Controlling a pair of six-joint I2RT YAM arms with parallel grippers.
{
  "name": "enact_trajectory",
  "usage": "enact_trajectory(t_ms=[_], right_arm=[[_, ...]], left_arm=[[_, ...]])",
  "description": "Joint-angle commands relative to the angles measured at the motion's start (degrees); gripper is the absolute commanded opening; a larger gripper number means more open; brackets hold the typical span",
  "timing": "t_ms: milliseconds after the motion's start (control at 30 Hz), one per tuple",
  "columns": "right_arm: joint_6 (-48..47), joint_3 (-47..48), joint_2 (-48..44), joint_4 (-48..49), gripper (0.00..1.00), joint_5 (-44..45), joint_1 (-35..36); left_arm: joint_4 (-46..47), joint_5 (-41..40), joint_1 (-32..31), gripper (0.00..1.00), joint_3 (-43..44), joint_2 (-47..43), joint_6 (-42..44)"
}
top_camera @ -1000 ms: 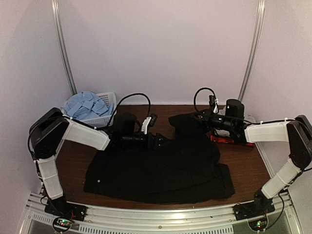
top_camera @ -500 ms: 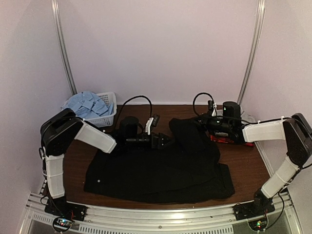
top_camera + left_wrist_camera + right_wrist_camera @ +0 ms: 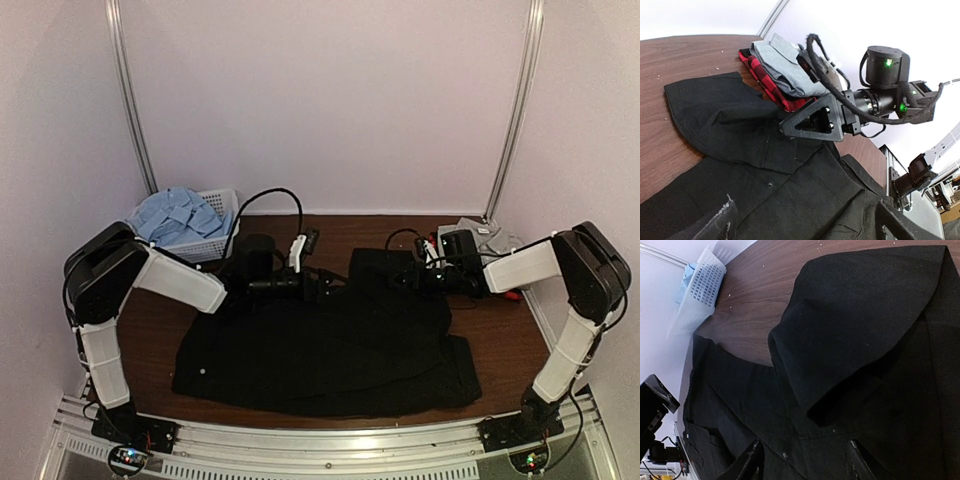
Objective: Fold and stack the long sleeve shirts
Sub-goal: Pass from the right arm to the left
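Left hand (image 3: 338,284) and right hand (image 3: 397,278), fingers apart, empty, low over the black shirt (image 3: 320,360).

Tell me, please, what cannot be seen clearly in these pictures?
Plaid shirt: left wrist view, mostly under the grey shirt.
Light blue shirt: top view, lower part hidden inside the basket.
Black shirt: top view, too dark to separate its folds and sleeves.

No text, label, brand or number is legible in any view. Checked the plain black cloth shirt (image 3: 330,350), the white plastic mesh basket (image 3: 205,247) off its far left corner, and the black round motor housing (image 3: 884,65) above it: no readable marks.
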Motion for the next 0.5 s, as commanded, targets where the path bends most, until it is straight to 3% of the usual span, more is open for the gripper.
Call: enact_trajectory(t_ms=[0, 200, 467], right_arm=[[-10.48, -0.81, -5.86, -6.28, 0.59, 6.66, -0.40], [-11.58, -1.32, -9.75, -10.57, 0.63, 15.03, -0.38], [-11.28, 1.32, -3.96, -13.95, 0.54, 17.83, -0.38]], left_arm=[[-0.93, -0.81, 0.01, 0.97, -0.79, -1.63, 2.03], [-1.86, -0.89, 0.00, 0.97, -1.21, -1.57, 2.44], [-3.42, -1.05, -0.03, 0.97, -1.23, -2.61, 3.28]])
